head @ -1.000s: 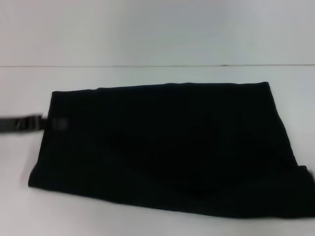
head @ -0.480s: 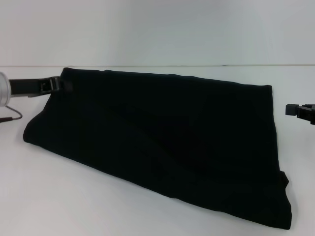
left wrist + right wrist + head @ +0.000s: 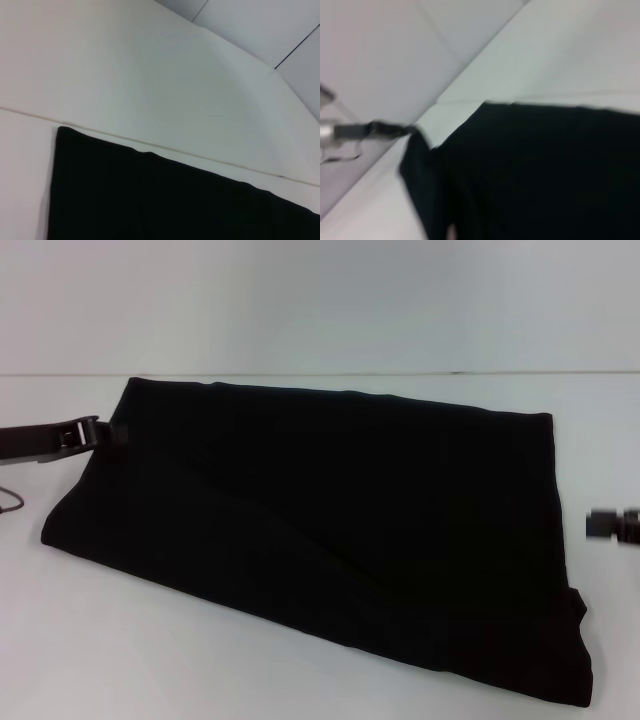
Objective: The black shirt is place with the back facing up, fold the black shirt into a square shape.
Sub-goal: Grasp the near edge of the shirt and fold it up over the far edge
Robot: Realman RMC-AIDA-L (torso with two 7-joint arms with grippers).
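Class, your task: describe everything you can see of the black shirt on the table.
The black shirt is plain matte soft cloth, without print, folded into a long slanted band lying on the white table. Its far edge is straight; a bulge of cloth sticks out at its near right corner. The left tool meets its left edge. The right tool stands apart, off its right side.

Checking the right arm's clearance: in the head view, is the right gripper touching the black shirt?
No. The right gripper sits apart from the black shirt, with bare table between them.
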